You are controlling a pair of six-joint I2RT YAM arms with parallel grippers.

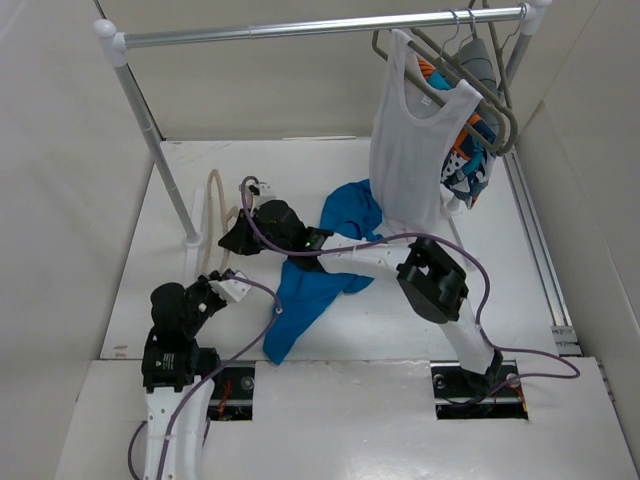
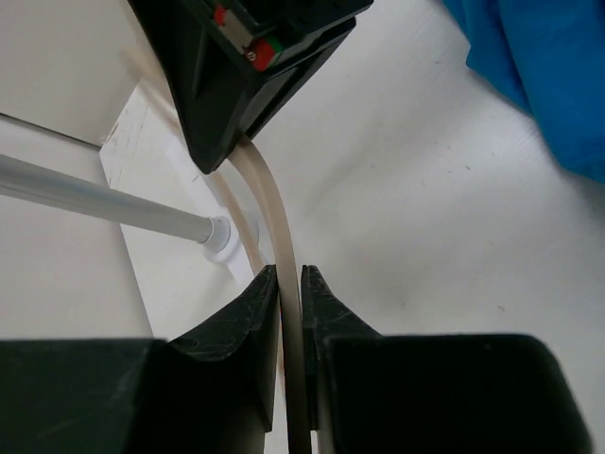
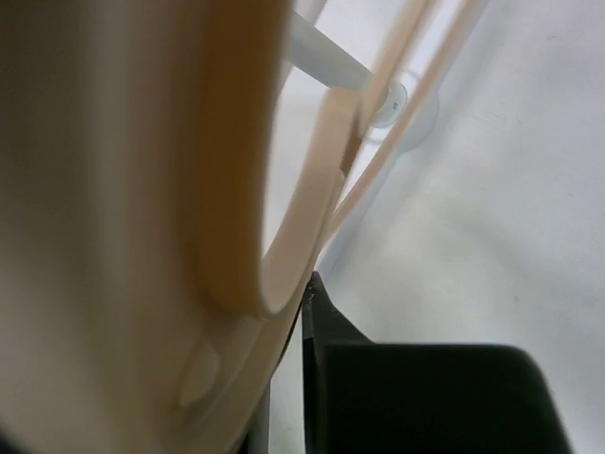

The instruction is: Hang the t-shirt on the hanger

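Left pincer [image 2: 290, 276] and right pincer [image 1: 233, 240] both clamp the hanger [image 2: 277, 222].

Plain white panel walls [image 1: 60, 200] enclose a white tabletop [image 1: 300, 170], evenly lit. A silver metal clothes rail [image 1: 300, 28] with white plastic corner joints [image 1: 107, 30] spans the back on slanted silver poles [image 1: 157, 150].

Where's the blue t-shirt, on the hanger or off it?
Off: the t-shirt lies crumpled on the table, apart from the hanger.
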